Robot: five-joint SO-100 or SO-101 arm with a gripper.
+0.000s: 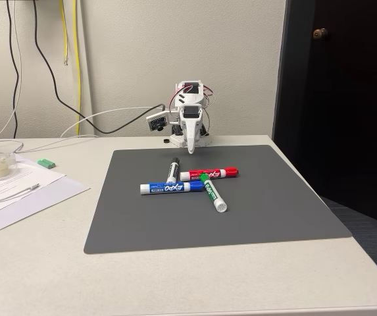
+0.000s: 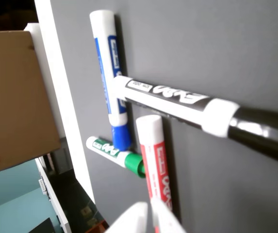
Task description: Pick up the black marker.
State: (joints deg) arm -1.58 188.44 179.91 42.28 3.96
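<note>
Four markers, one black marker (image 1: 172,170) among them, lie on the mat (image 1: 274,204); hand (image 1: 190,149) clenched, empty.

I work in an office: papers (image 1: 17,187) at left, dry-erase markers (image 1: 189,182) mid-frame, carpet (image 1: 372,230) lower right.

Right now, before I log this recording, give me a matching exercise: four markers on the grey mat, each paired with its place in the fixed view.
Things:
1. black-capped white marker
2. red-capped, red-labelled marker
3. blue-capped, blue-labelled marker
4. green-capped, green-labelled marker

Places:
A. lying crosswise, leftmost, below the black one
B. slanting toward the camera, nearest the mat's front edge
C. closest to the arm's base, pointing away from the camera
D. lying crosswise, rightmost cap, behind the green one

Pairs: 1-C, 2-D, 3-A, 4-B
</note>
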